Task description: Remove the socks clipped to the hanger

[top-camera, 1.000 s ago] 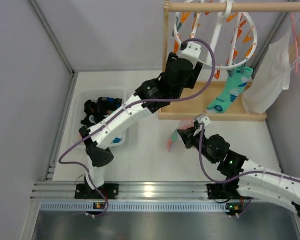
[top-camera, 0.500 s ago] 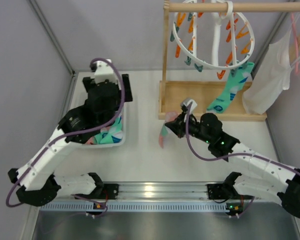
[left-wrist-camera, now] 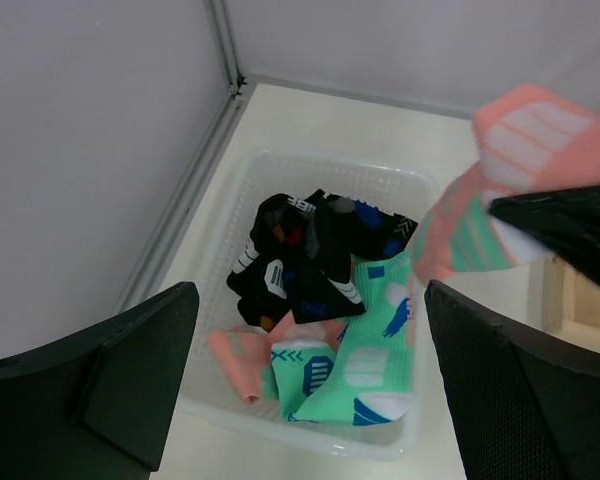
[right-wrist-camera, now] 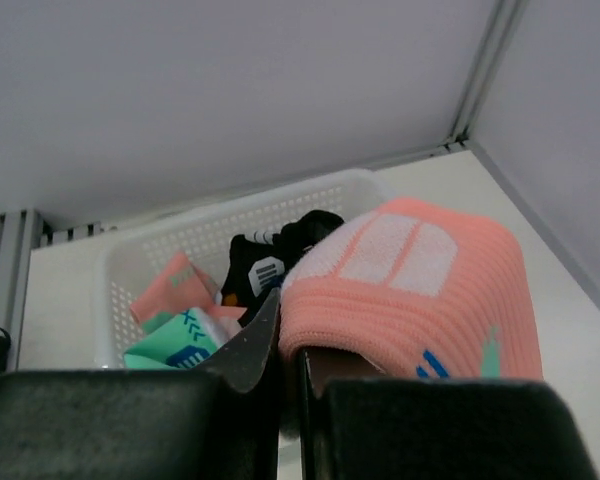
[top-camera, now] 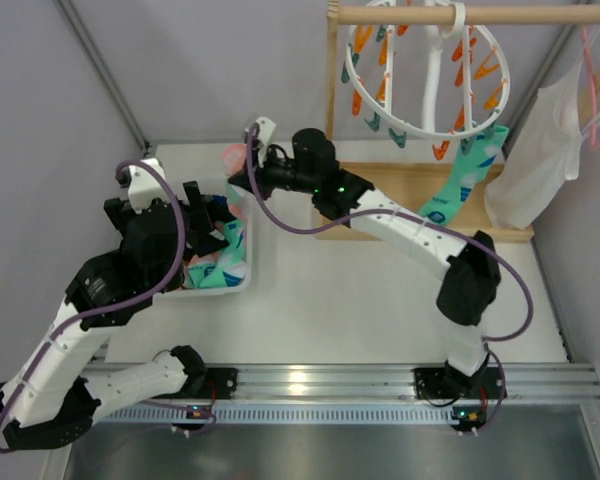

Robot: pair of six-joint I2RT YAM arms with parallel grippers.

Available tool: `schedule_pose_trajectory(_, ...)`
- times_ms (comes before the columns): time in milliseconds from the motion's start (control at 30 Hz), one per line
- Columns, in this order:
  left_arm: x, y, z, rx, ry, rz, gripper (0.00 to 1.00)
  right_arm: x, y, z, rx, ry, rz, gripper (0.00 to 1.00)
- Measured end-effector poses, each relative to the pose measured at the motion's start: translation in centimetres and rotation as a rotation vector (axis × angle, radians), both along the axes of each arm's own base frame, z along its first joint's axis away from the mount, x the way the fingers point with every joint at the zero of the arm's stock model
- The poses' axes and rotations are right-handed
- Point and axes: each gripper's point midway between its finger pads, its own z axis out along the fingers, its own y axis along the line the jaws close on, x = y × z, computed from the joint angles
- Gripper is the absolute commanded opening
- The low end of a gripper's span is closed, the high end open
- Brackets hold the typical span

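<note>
Pale bench point(top-camera: 380, 300): right jaws pinch a salmon-pink knit sock with teal patches point(right-wrist-camera: 410, 290) above the edge of the white perforated plastic basket point(left-wrist-camera: 310, 165) of socks; left jaws hang spread wide over it. One mint-green patterned sock point(top-camera: 460, 185) is clipped to the white plastic ring hanger point(top-camera: 435, 75).

Basket point(top-camera: 218, 291): left of the stand base point(top-camera: 420, 185).
Loose socks point(left-wrist-camera: 355, 365): down in the basket.
Right gripper point(top-camera: 245, 172): over the basket's far right corner, held sock point(top-camera: 234, 158) pinched.
Left gripper point(left-wrist-camera: 310, 300): above the basket.
Hanger point(top-camera: 432, 70): on the rod point(top-camera: 480, 14), above the stand base.
Clipped sock point(top-camera: 465, 180): 1, at hanger's right edge.
</note>
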Motion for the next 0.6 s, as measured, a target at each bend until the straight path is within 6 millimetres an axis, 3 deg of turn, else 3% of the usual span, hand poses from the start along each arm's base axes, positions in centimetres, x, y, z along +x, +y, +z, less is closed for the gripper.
schedule_pose_trajectory(67, -0.6, 1.1, 0.3, -0.020, -0.025, 0.035, 0.98, 0.2, 3.2, -0.8, -0.027, -0.015, 0.045, 0.00)
schedule_pose_trajectory(133, -1.5, 2.6, 1.0, -0.056, -0.069, 0.081, 0.98, -0.1, 7.0, -2.9, -0.067, -0.016, 0.097, 0.00)
schedule_pose_trajectory(267, -3.6, 6.0, 1.9, -0.133, -0.159, 0.178, 0.98, -3.0, 12.3, -10.0, -0.146, 0.062, 0.213, 0.03)
schedule_pose_trajectory(333, -4.4, 7.2, 1.8, -0.165, -0.192, 0.217, 0.98, -4.5, 13.9, -14.4, -0.192, 0.126, 0.260, 0.04)
schedule_pose_trajectory(400, -5.0, 8.1, 1.3, -0.177, -0.209, 0.252, 0.98, -5.4, 15.0, -18.4, -0.238, 0.189, 0.282, 0.11)
schedule_pose_trajectory(467, -5.1, 8.5, 0.6, -0.172, -0.212, 0.276, 0.98, -5.8, 15.4, -21.2, -0.265, 0.244, 0.288, 0.14)
schedule_pose_trajectory(533, -4.8, 8.3, -0.2, -0.155, -0.202, 0.285, 0.98, -5.8, 15.2, -23.4, -0.289, 0.306, 0.282, 0.13)
schedule_pose_trajectory(600, -4.6, 8.0, -0.7, -0.142, -0.190, 0.286, 0.98, -5.4, 15.0, -24.0, -0.289, 0.348, 0.267, 0.13)
